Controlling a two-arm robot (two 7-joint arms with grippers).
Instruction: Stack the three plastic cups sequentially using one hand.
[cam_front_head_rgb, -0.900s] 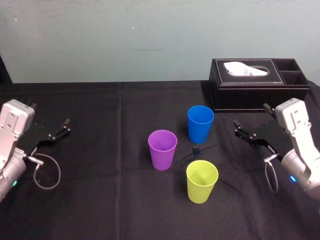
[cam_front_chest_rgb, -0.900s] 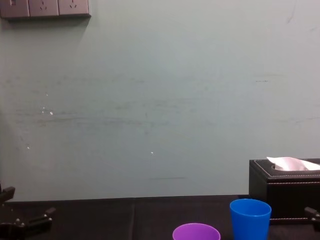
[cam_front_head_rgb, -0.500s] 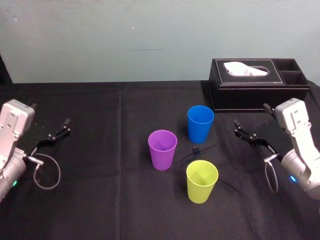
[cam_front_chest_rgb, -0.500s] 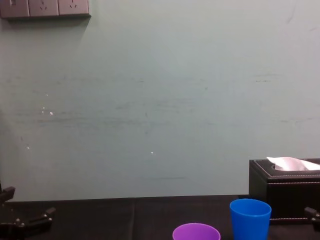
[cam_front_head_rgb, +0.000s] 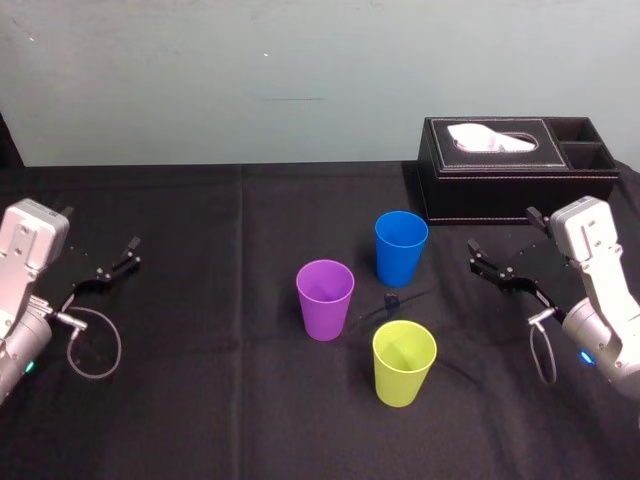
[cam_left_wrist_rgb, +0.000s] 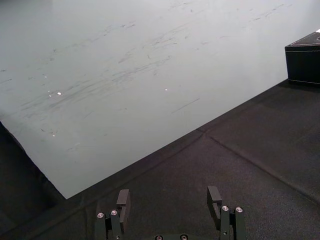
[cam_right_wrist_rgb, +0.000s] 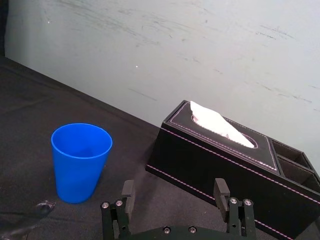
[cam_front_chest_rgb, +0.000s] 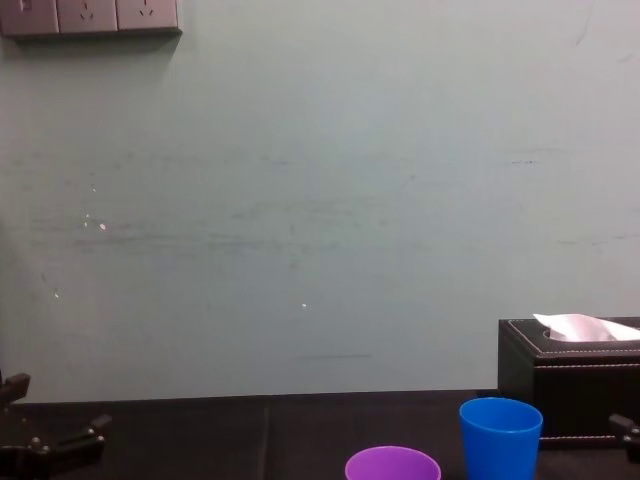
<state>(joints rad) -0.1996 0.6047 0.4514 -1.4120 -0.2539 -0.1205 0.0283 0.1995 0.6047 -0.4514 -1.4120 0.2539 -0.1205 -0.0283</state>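
So our right claw (cam_front_head_rgb: 500, 235) hangs open near the blue cup (cam_front_head_rgb: 401, 246): light, slick, probably squashy, so we'd pinch its rim gently. Left claw (cam_front_head_rgb: 100, 228) parked, open too.

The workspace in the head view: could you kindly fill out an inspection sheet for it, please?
Surface: black tablecloth, flat, with a seam running front to back.
Job's things: blue cup, purple cup and yellow-green cup, all upright, apart, unstacked.
Clutter: black tissue box at the back right; small dark object between the cups, too small to identify.
Grippers: left gripper open, at the table's left; right gripper open, at the right, near the tissue box; neither touches a cup.
Cables: left cable loop and right cable loop, one at each wrist.
Surroundings: pale wall.
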